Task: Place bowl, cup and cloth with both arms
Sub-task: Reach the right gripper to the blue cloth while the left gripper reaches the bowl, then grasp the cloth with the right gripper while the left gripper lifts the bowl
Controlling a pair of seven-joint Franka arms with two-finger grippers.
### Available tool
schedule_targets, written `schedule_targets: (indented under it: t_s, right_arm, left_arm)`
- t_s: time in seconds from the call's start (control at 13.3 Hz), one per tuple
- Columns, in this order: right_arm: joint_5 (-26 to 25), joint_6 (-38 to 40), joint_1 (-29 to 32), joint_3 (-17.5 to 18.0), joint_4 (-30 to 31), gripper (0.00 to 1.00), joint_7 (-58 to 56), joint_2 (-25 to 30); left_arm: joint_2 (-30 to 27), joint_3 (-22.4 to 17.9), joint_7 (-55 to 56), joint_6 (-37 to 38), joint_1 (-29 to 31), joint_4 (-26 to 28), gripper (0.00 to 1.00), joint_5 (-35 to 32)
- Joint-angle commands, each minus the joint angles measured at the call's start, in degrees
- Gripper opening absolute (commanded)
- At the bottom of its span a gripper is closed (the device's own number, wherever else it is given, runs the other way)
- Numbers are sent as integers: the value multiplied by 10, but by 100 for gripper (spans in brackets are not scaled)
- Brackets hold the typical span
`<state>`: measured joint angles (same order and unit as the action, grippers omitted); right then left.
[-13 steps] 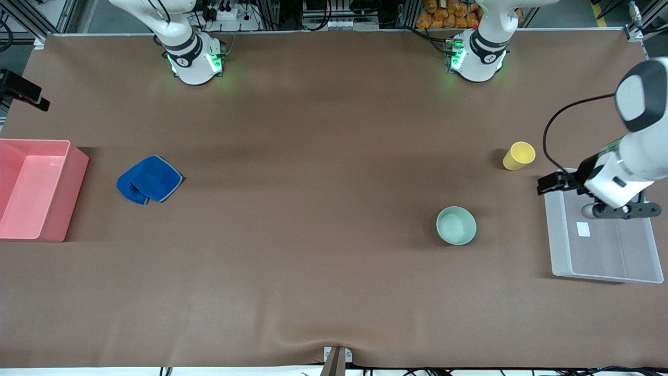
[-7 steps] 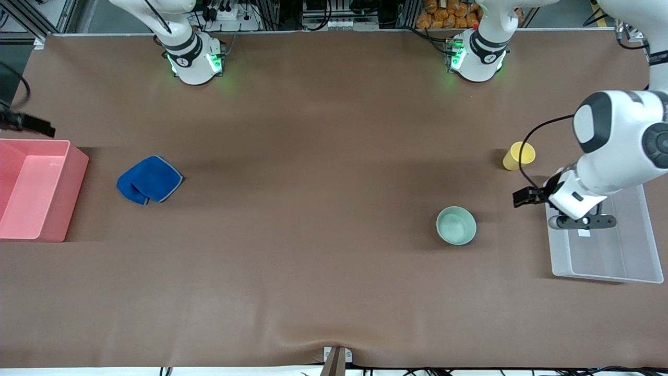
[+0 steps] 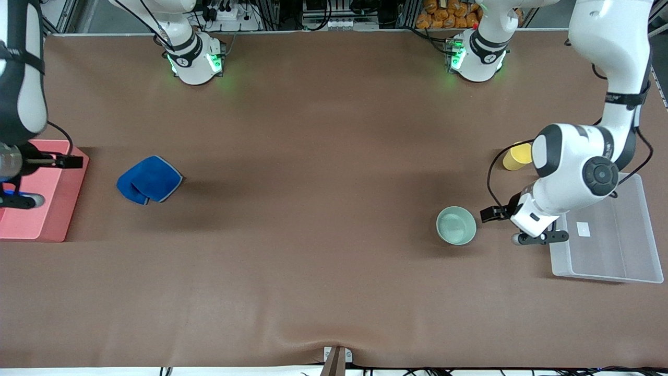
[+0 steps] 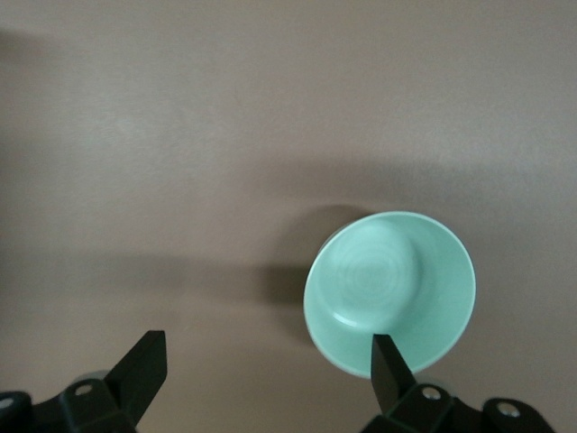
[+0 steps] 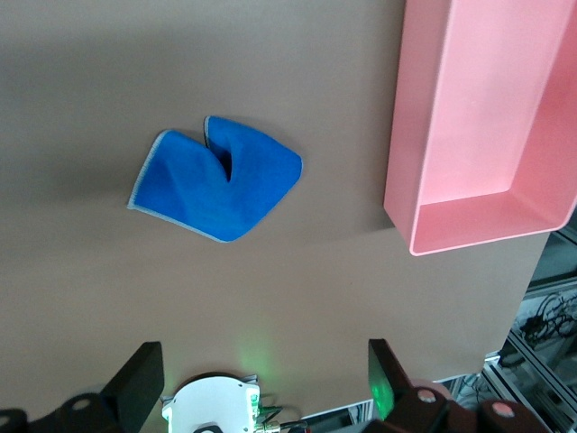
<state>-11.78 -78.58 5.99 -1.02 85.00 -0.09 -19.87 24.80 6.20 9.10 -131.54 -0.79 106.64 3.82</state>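
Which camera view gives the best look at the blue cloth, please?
The right wrist view shows the cloth best: it is large there, its fold, notch and grey edge clear, lying beside the pink bin. The front view shows it smaller on the table. The left wrist view does not show it.

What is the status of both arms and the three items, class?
Left gripper open, over table beside bowl. Right gripper open, above pink bin. Cup, cloth untouched on table. Nothing in the way.
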Motion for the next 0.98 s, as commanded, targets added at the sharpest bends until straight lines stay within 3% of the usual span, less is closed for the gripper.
schedule_targets:
  t_s: [0.0,0.23,0.45,0.6,0.75,0.9]
  right_arm:
    - [-11,-44,2,1,-44,100,9,-77]
    - [36,-65,24,1,-41,100,9,-120]
    - [104,-65,52,0,-38,100,9,-166]
    - [130,-75,58,0,-27,100,9,-182]
    - [132,-111,59,0,-1,100,9,-185]
    - [133,-153,58,0,28,100,9,-185]
  left_arm:
    - [34,3,30,-47,-12,-4,100,10]
    - [53,4,38,-57,-18,0,98,10]
    - [67,3,38,-98,-20,15,73,8]
    - [77,3,39,-111,-26,17,33,9]
    - [78,3,53,-111,-30,14,2,9]
    - [75,3,85,-111,-36,9,0,7]
